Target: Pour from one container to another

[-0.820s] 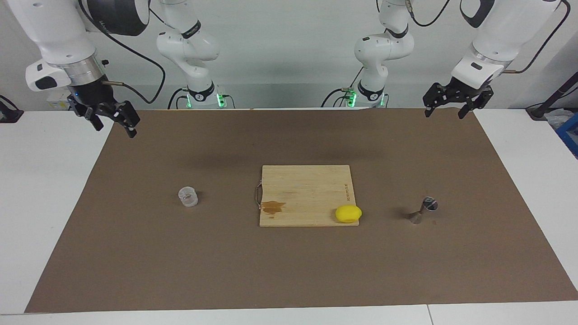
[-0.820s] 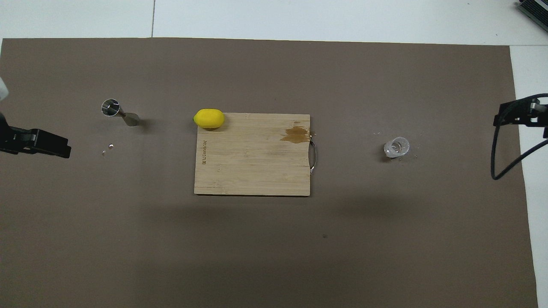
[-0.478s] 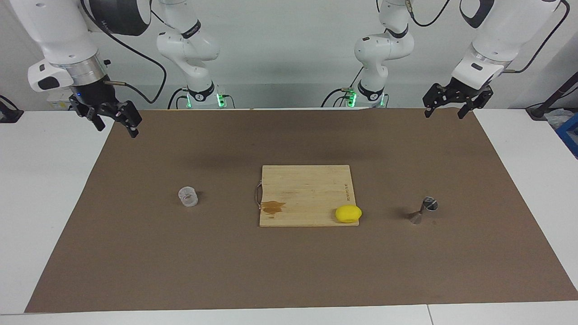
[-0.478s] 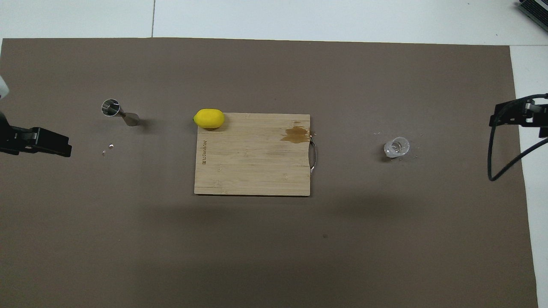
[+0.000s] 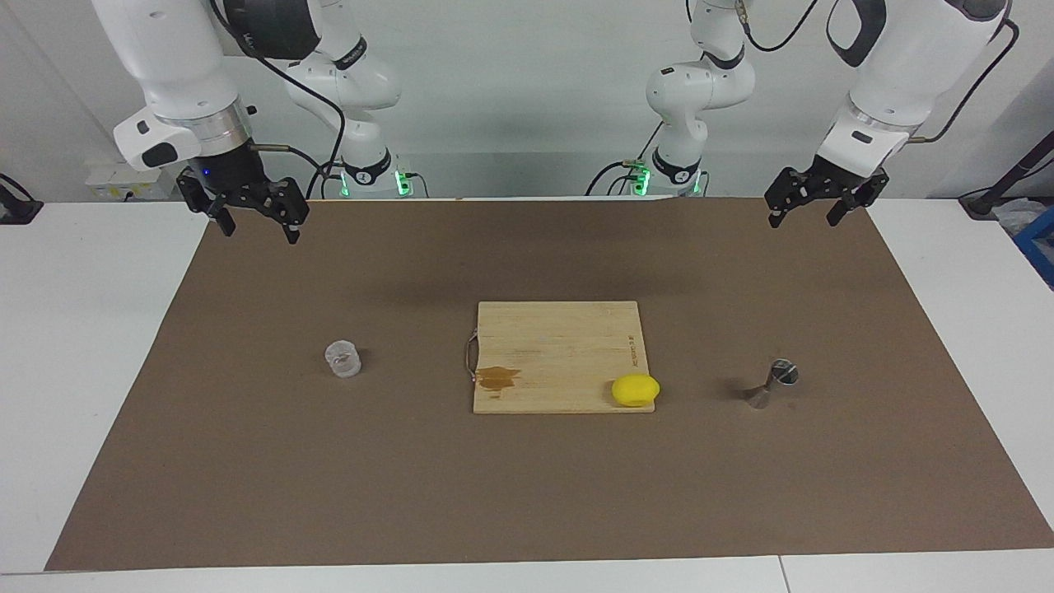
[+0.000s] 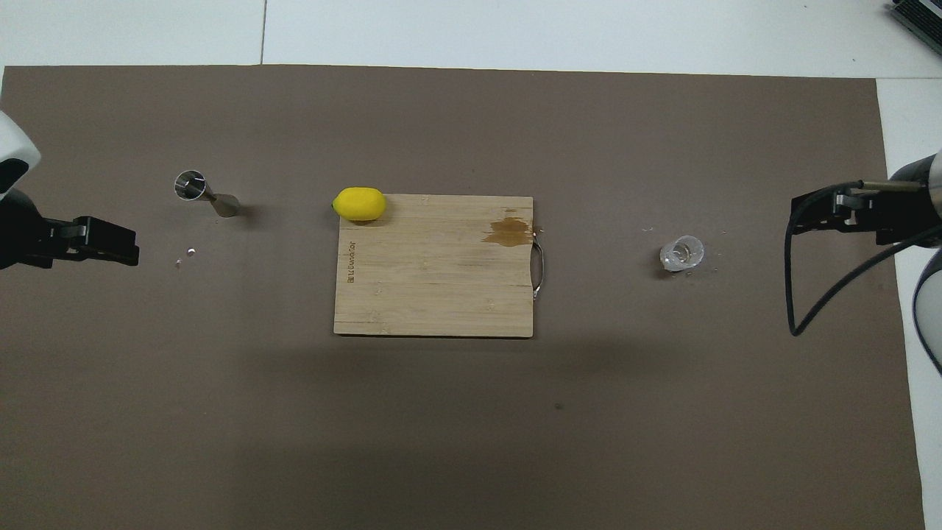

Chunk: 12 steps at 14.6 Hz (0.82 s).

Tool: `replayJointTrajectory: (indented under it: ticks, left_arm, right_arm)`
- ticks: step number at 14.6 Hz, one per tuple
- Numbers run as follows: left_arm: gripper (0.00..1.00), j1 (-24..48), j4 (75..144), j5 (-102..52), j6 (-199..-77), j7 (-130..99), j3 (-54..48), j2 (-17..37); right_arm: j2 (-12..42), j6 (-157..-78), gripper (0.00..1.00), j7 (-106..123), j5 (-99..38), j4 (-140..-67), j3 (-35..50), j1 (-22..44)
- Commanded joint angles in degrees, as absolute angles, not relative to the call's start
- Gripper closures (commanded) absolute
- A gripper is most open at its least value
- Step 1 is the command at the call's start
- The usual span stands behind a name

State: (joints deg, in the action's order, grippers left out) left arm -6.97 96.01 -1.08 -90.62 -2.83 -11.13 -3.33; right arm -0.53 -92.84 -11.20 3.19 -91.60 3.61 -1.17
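The small clear cup (image 5: pixel 343 360) (image 6: pixel 682 253) stands on the brown mat toward the right arm's end of the table. The steel hourglass jigger (image 5: pixel 771 385) (image 6: pixel 205 193) stands on the mat toward the left arm's end. My right gripper (image 5: pixel 258 231) (image 6: pixel 801 216) hangs open and empty in the air over the mat's edge by the robots, well apart from the cup. At the other end my left gripper (image 5: pixel 803 220) (image 6: pixel 131 249) also hangs open and empty, high over the mat's corner and clear of the jigger.
A wooden cutting board (image 5: pixel 560 338) (image 6: pixel 434 287) lies mid-mat between cup and jigger, with a brown stain (image 5: pixel 498 377) by its metal handle. A yellow lemon (image 5: pixel 635 389) (image 6: pixel 359 204) sits on its corner nearest the jigger. Small clear droplets lie near the jigger.
My right gripper has swung inward from beside the mat to over its edge. The left gripper has shifted slightly inward. Cup, jigger, board and lemon have not moved.
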Motion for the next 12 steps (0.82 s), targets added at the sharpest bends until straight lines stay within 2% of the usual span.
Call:
replayJointTrajectory:
  ticks: [1, 9, 12]
  left_arm:
    - [0.00, -7.12, 99.32, -2.37, -92.11, -10.58, -10.99, -5.19]
    - [0.00, -12.56, 99.67, -12.21, -96.59, -44.42, -10.72, 0.08]
    - [0.00, -15.90, 102.55, -19.57, -101.57, -62.43, -10.81, 1.76]
  right_arm:
    - [-0.70, -91.85, 0.01, -11.60, 3.43, -91.23, 3.78, -1.58]
    - [-0.79, -89.74, 0.01, -0.90, 0.00, -91.76, 3.60, -1.85]
    - [-0.97, -89.12, 0.01, -0.44, 0.26, -91.93, 3.69, -1.76]
